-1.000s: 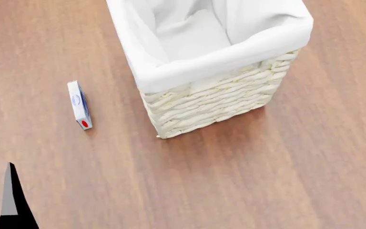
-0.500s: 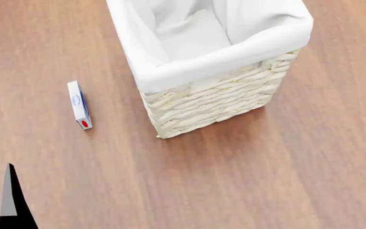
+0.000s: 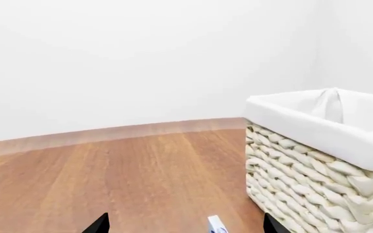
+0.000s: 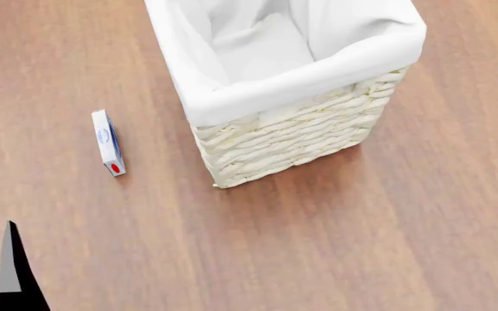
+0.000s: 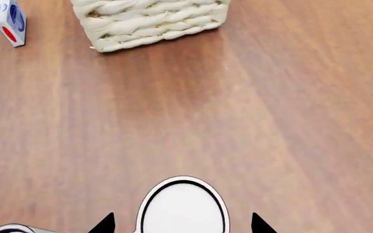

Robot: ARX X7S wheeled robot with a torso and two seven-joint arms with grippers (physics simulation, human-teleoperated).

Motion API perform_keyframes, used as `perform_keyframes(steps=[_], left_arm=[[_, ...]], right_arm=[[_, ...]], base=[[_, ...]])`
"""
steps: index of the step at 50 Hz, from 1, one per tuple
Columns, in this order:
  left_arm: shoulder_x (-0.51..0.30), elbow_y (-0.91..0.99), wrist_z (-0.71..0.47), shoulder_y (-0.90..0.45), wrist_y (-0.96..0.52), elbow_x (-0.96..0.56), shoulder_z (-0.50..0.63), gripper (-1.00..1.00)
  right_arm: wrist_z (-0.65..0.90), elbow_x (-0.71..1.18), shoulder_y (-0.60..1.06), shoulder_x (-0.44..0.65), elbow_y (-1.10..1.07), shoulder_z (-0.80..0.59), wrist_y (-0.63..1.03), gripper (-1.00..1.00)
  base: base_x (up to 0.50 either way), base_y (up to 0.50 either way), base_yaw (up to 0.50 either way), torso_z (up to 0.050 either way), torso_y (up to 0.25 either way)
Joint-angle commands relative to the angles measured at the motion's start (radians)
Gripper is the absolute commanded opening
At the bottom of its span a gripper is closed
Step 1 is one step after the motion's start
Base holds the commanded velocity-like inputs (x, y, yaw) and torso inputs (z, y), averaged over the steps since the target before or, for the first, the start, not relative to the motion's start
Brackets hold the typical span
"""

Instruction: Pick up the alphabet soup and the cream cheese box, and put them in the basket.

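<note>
Cream cheese box (image 4: 108,142) on edge on worktop (image 4: 388,227), left of basket (image 4: 284,139), apart. Left pincer (image 3: 183,225) spread, empty. Right pincer (image 5: 181,224) spread, empty.

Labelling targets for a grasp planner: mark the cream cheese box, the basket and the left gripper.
cream cheese box (image 4: 108,142), head view, white top face by the logo.
basket (image 4: 292,139), head view, woven front wall.
left gripper (image 3: 183,225), left wrist view, midway between fingertips.

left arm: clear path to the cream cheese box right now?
Probably yes. The cream cheese box stands on bare floor, apart from the basket, with nothing between it and the left gripper, whose tips show wide apart. The box already sits between those tips in the left wrist view.
</note>
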Motion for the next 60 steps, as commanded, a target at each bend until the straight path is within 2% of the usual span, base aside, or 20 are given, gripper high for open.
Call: perform_keyframes(steps=[1,44,45,60], left_arm=[[-0.003,-0.003,-0.006,-0.002,0.001,-0.003,-0.004,1.0],[-0.013,0.002,-0.032,-0.008,-0.01,-0.003,-0.012,1.0],[-0.013,0.002,-0.032,-0.009,-0.011,-0.003,-0.012,1.0],[-0.019,0.009,-0.039,-0.003,-0.013,0.002,-0.009,1.0]], right_arm=[[-0.032,0.022,-0.005,-0.024,0.052,0.01,-0.023,1.0],[-0.184,0.109,-0.048,-0.13,0.333,0.052,-0.144,1.0],[-0.185,0.111,-0.05,-0.132,0.34,0.054,-0.148,-1.0],[-0.184,0.098,-0.057,-0.128,0.342,0.062,-0.155,-1.0]], base=[[0.0,0.0,0.0,0.0,0.0],[0.0,0.0,0.0,0.0,0.0],[0.0,0.0,0.0,0.0,0.0],[0.0,0.0,0.0,-0.001,-0.003]])
